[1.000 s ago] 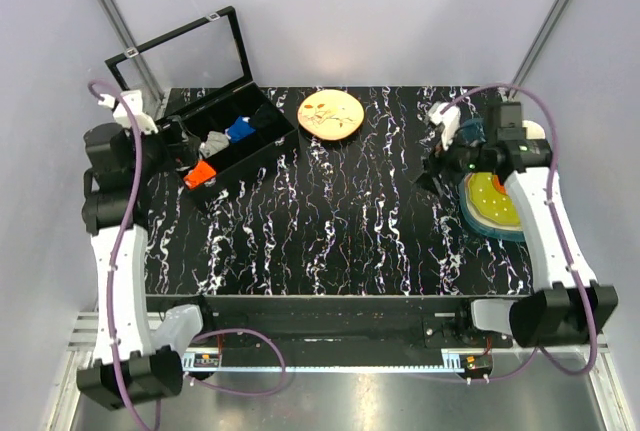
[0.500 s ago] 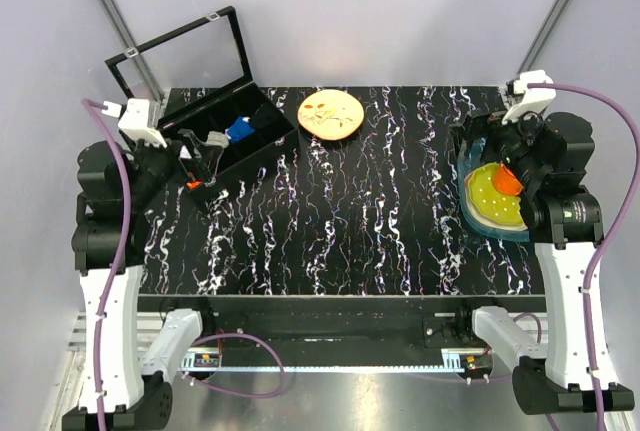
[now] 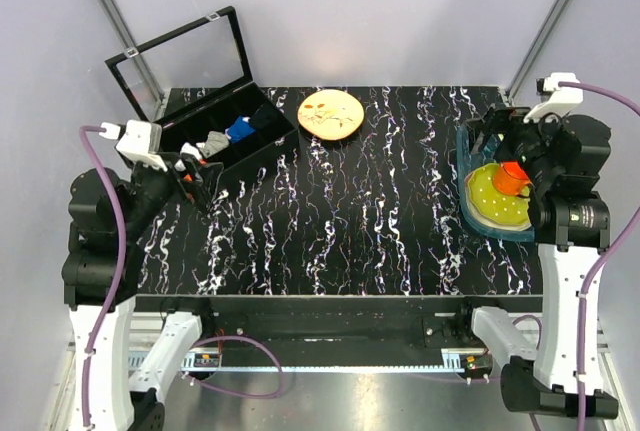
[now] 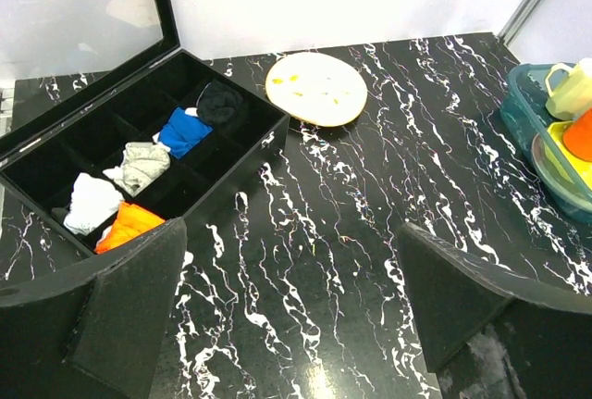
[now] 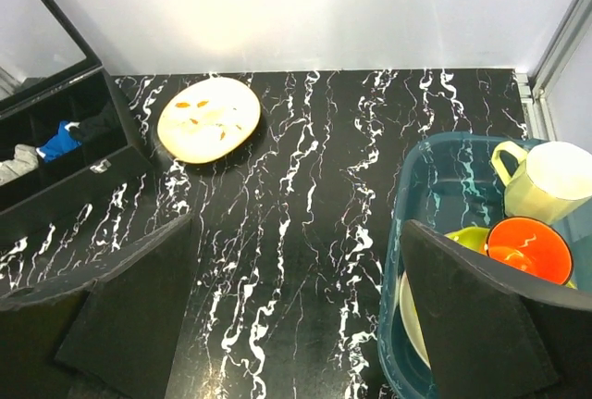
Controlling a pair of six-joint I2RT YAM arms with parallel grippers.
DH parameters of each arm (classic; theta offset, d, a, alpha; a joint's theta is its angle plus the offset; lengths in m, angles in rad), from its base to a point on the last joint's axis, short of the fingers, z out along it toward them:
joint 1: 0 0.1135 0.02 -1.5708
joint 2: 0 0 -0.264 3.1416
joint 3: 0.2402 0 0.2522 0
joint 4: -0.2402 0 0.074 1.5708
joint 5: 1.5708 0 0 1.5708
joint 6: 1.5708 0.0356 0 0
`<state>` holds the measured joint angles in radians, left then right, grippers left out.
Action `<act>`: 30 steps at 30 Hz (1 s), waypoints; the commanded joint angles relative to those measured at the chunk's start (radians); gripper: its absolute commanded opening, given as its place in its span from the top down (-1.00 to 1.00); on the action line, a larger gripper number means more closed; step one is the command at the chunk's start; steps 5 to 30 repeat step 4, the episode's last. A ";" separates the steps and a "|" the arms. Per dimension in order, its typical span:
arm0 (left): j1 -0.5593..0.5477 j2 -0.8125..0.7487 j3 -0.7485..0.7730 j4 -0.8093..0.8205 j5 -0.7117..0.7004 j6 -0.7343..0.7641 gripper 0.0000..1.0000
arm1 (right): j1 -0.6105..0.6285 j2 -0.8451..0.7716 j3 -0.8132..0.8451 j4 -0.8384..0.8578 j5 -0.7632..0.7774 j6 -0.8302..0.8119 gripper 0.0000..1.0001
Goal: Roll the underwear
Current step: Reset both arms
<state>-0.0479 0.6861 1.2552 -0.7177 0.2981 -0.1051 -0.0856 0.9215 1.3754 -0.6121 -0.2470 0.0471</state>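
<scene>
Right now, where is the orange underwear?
The underwear sits at the left of the left wrist view, in the near end compartment of the black box, beside the white rolled garment.

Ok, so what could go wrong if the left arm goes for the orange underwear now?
The underwear lies in the black box right beside a white garment, so the open left gripper might pinch both or catch on the box wall. The raised lid stands just behind; a reaching arm could knock it.
</scene>
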 commanded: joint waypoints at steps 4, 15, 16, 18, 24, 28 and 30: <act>-0.010 -0.014 0.007 0.012 -0.019 0.010 -0.98 | -0.045 -0.015 0.050 -0.001 -0.073 0.024 -0.99; -0.010 -0.014 0.007 0.012 -0.019 0.010 -0.98 | -0.045 -0.015 0.050 -0.001 -0.073 0.024 -0.99; -0.010 -0.014 0.007 0.012 -0.019 0.010 -0.98 | -0.045 -0.015 0.050 -0.001 -0.073 0.024 -0.99; -0.010 -0.014 0.007 0.012 -0.019 0.010 -0.98 | -0.045 -0.015 0.050 -0.001 -0.073 0.024 -0.99; -0.010 -0.014 0.007 0.012 -0.019 0.010 -0.98 | -0.045 -0.015 0.050 -0.001 -0.073 0.024 -0.99; -0.010 -0.014 0.007 0.012 -0.019 0.010 -0.98 | -0.045 -0.015 0.050 -0.001 -0.073 0.024 -0.99; -0.010 -0.014 0.007 0.012 -0.019 0.010 -0.98 | -0.045 -0.015 0.050 -0.001 -0.073 0.024 -0.99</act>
